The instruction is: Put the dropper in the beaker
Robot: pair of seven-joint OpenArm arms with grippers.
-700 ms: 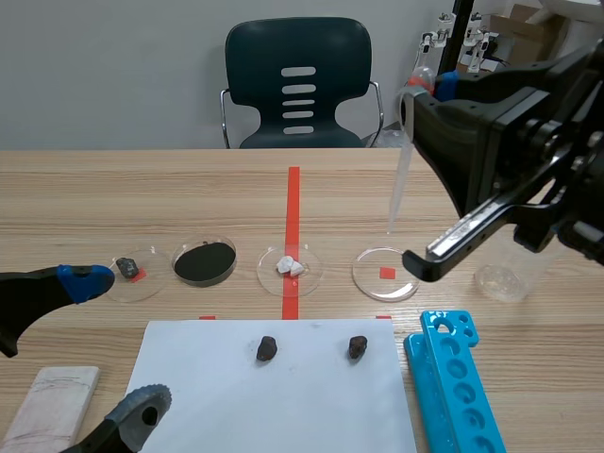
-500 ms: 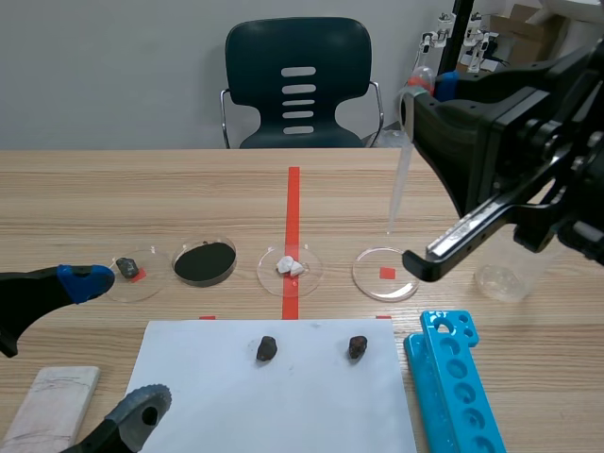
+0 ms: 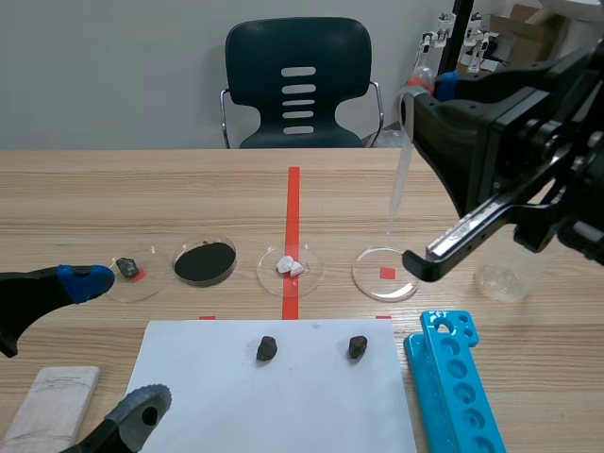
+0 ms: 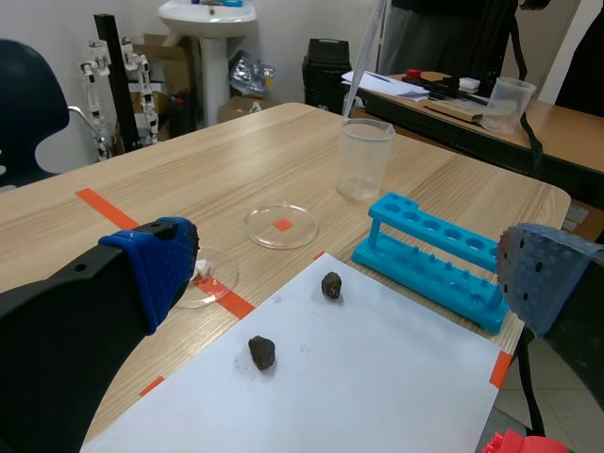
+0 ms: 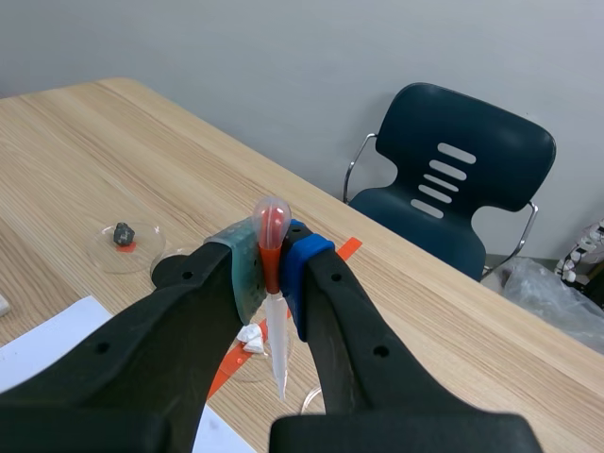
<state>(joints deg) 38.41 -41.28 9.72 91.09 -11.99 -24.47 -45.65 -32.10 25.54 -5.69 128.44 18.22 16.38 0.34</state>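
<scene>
Half done: I'm gripping dropper (image 5: 277, 340) in right claw (image 5: 269, 269), pinched tight, hanging raised near beaker (image 4: 365, 160), not yet inside; left claw (image 4: 349, 269) gaping, empty.

No lettering, label, brand name, number or sign is legible in any view

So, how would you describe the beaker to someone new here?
Find the blue rack at the table's right side. Just past it, beside the empty dish, stands the beaker. It is a tall clear cup; the dish is flat.
</scene>
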